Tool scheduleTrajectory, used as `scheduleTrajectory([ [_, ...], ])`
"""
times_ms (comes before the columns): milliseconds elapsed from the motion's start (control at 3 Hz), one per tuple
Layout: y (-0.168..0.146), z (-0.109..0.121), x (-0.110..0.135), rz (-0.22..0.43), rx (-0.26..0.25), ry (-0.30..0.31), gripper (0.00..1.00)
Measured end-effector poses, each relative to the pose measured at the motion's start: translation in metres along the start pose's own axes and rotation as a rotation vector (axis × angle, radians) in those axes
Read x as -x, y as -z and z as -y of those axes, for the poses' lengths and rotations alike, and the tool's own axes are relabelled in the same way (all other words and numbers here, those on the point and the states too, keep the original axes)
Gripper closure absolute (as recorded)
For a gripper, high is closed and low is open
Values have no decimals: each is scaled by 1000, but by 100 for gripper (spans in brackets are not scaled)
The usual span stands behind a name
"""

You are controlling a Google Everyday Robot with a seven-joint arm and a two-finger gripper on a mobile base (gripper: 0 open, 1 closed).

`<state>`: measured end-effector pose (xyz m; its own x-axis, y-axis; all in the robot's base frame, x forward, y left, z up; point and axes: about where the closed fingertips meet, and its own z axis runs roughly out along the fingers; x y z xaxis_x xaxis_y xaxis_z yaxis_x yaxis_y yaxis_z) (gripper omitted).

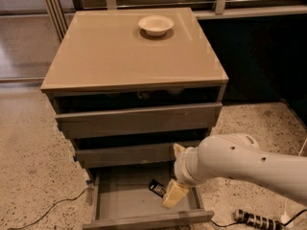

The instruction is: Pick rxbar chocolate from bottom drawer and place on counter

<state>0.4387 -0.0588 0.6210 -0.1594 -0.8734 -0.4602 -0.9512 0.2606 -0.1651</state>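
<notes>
The rxbar chocolate point(157, 188), a small black wrapper, lies flat on the floor of the open bottom drawer point(120, 202), right of its middle. My gripper point(172, 178) hangs over the drawer's right side, just right of the bar. It is open and empty, and its lower cream finger point(174, 194) reaches down beside the bar's right end. The tan counter point(124, 51) tops the grey cabinet.
A cream-white bowl point(156, 25) sits at the back of the counter. The two upper drawers point(139, 121) stand slightly ajar. A power strip point(256, 219) and a cable point(43, 212) lie on the speckled floor. A dark wall panel stands at the right.
</notes>
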Motion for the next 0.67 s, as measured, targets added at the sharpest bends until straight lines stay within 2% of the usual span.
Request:
scheduleTrajectory([
  [333, -40, -2, -11, -32, 7, -15, 0],
  [667, -43, -1, -4, -32, 6, -15, 0],
])
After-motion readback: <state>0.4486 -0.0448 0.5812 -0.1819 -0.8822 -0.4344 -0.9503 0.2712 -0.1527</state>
